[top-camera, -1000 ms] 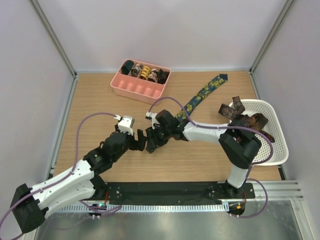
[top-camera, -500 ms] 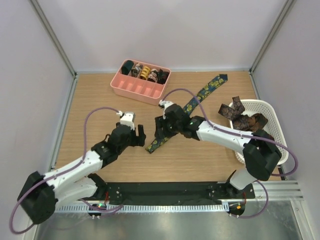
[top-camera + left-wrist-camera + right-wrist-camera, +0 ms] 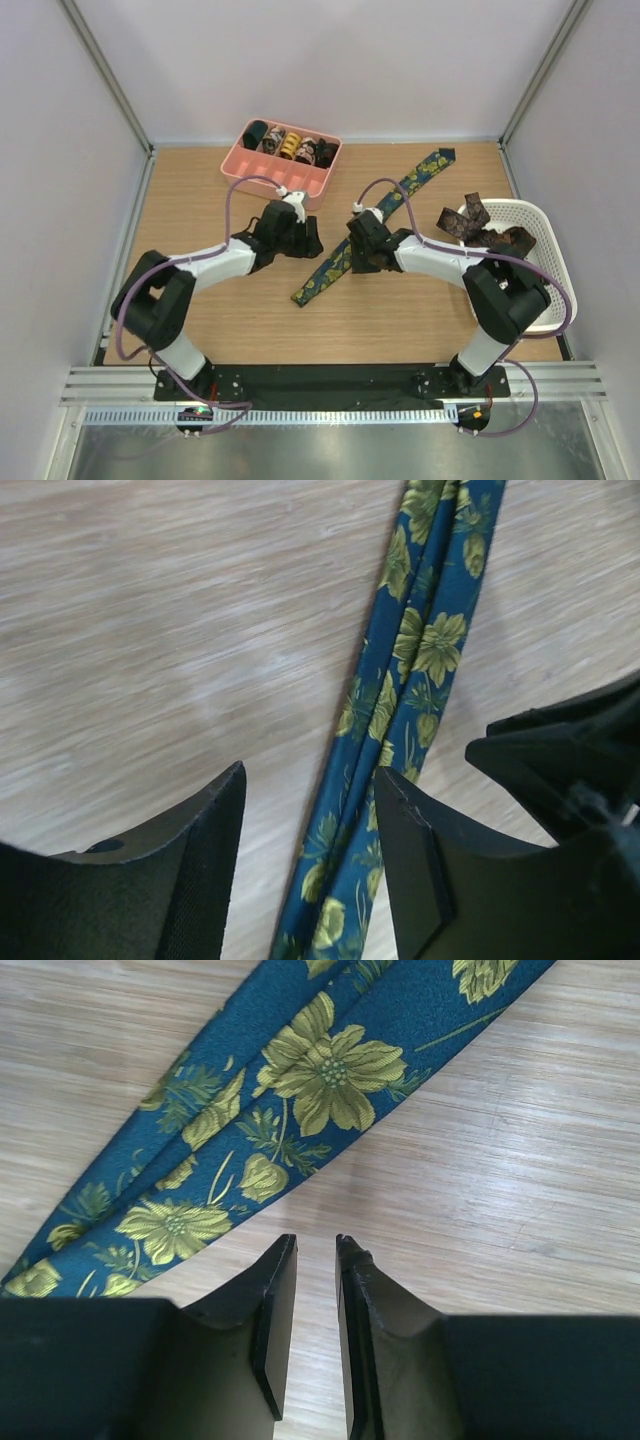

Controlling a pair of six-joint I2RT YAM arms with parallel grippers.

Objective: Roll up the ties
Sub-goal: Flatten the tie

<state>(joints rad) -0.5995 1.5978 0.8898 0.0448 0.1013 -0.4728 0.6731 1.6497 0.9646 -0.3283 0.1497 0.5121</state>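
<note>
Well, at the far left the pink tray held rolled ties. Nearer, the left gripper hovered half-open and empty, one finger just beside the flowered navy tie, which lay flat and diagonal on the table. The right gripper stood over it, a thin slit between its jaws, gripping nothing. More ties filled the white basket at the right. Rolling looked unbegun; next, I reckoned, the tie needed pinching partway along and turning over.
</note>
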